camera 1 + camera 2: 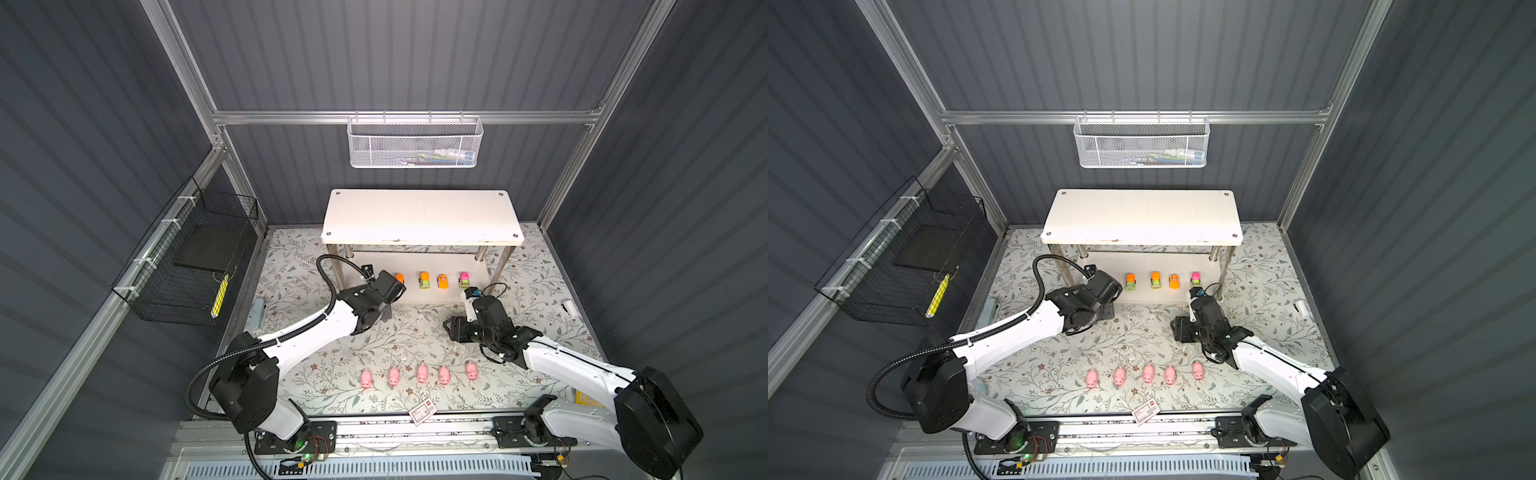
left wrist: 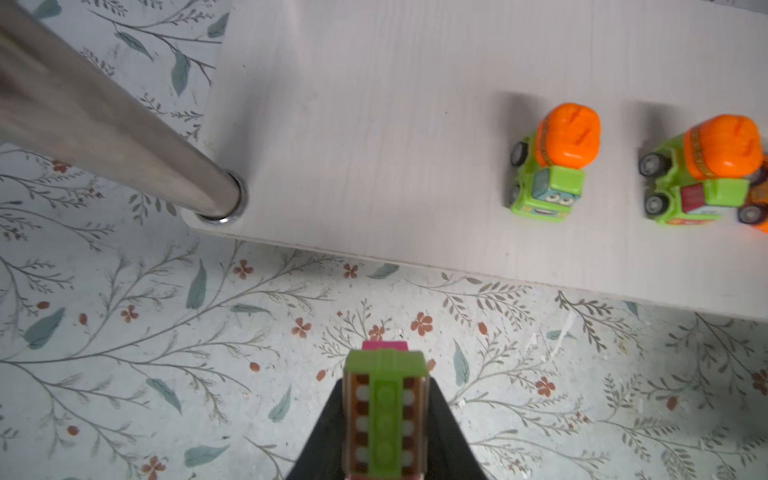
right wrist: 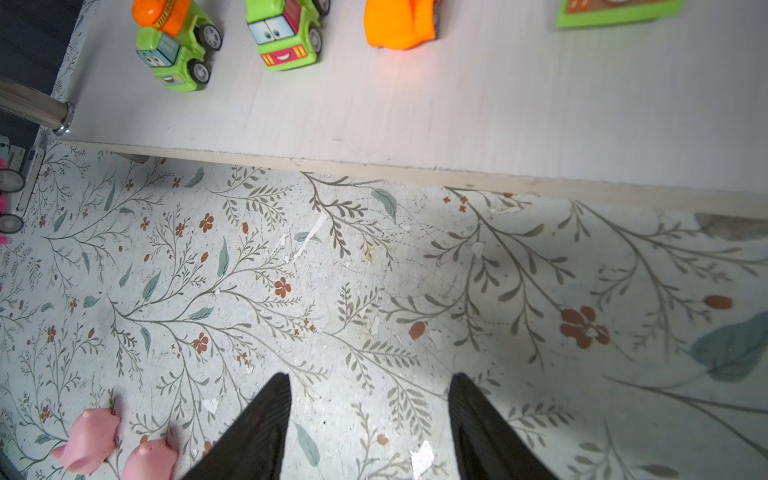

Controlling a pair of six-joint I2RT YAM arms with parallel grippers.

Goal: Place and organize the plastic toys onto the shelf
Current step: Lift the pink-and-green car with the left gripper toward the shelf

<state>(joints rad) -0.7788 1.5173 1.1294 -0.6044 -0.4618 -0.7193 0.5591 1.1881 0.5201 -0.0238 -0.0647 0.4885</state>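
L gripper, clamped on a green-and-pink car, is held over the floral mat just short of the shelf, on whose lower board 4 cars are lined up. R gripper is seen agape, empty; 5 pigs are ranged nr the mat's front.

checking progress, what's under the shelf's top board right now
Four small cars stand in a row on the lower board. Its back part is empty.
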